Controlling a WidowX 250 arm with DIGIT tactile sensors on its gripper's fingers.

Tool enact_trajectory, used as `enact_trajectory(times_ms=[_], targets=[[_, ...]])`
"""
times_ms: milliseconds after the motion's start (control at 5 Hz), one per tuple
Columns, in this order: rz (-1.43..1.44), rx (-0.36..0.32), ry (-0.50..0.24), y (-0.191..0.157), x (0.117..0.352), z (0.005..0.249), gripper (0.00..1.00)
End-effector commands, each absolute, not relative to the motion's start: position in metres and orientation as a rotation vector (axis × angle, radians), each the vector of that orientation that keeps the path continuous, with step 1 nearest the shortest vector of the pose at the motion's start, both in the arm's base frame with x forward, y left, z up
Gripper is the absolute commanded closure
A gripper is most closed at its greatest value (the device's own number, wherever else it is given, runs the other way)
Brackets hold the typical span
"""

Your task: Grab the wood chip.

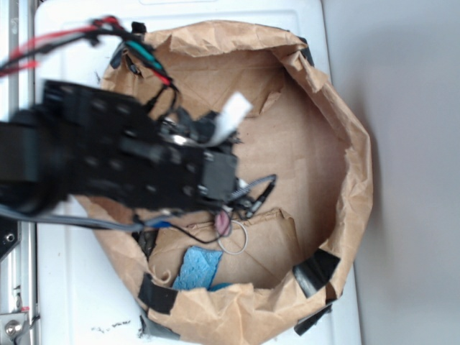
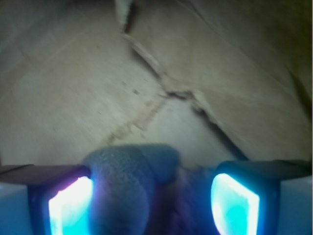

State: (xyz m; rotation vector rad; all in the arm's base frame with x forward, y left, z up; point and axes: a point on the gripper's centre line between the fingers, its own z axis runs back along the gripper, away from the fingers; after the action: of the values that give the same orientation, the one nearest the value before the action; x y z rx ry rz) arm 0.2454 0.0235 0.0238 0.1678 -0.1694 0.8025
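Observation:
In the wrist view my gripper is low over the brown paper floor, with its two lit fingers wide apart. The grey plush elephant fills the left part of the gap, against the left finger. Beside it a dark, ridged, purplish shape lies towards the right finger; I cannot tell if it is the wood chip. In the exterior view my blurred black arm covers the gripper and what lies under it. Only the plush's metal ring and a small pink-purple item beside it show there. No wood chip is plainly in view.
A brown paper liner with raised, torn walls rings the work area. A torn flap edge crosses the floor ahead of the fingers. A blue cloth lies at the near wall. Black tape holds the rim.

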Motion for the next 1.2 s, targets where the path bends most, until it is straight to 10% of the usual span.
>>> enact_trajectory(times_ms=[0,1000], targets=[[0.82,0.196,-0.129,0.026,0.245,0.017,0.0],[0.68,-0.032,-0.097,0.046,0.194,0.082,0.0]])
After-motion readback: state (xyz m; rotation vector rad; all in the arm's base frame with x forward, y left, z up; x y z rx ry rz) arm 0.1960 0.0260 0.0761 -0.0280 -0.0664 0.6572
